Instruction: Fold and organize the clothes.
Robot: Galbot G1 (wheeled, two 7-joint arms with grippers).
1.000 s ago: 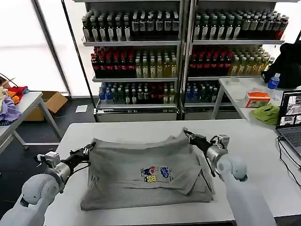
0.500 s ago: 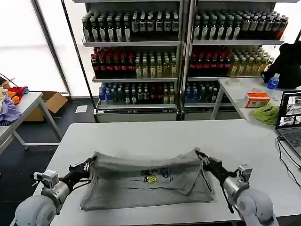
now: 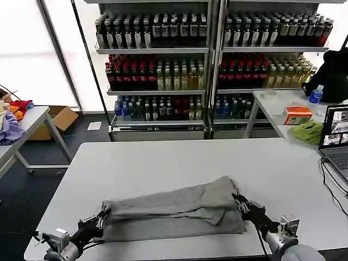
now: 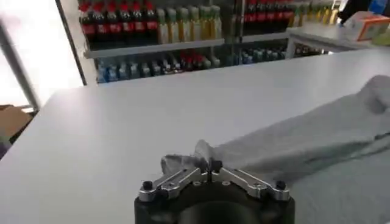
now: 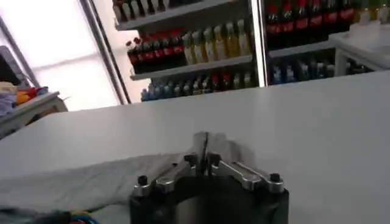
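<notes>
The far edge of the grey cotton shirt (image 3: 174, 213) is being drawn toward the bottom of the head view and laid over its near half, so the multicoloured chest print is now being covered. The left hand (image 3: 103, 216) and right hand (image 3: 237, 200) are each being kept clamped on a corner. A crosswise fold is being completed on the white desk (image 3: 179, 163).

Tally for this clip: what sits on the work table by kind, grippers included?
Grey shirt: 1, folded over on the white table
Grippers: 2, left gripper and right gripper, each shut on a near corner of the shirt
Total: 3
</notes>
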